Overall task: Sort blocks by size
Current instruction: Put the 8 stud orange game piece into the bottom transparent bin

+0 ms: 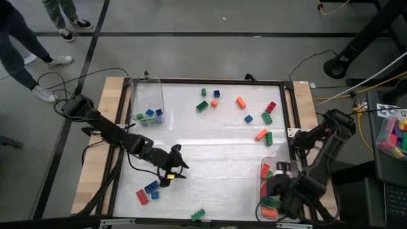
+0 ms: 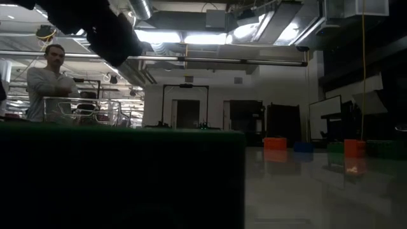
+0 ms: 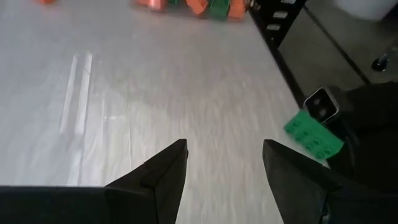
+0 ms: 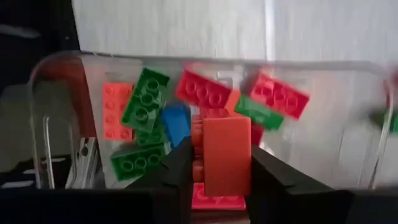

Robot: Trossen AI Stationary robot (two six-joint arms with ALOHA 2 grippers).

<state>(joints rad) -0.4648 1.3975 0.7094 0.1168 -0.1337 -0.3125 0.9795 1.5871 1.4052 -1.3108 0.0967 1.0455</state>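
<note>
- The right gripper (image 4: 214, 177) squeezed a long orange block (image 4: 226, 155) just above the clear bin (image 1: 266, 166) of long blocks.
- The job looked midway; the next move called for letting go.
- The left gripper (image 3: 224, 171) was open and empty, near a green block (image 3: 313, 132).
</note>
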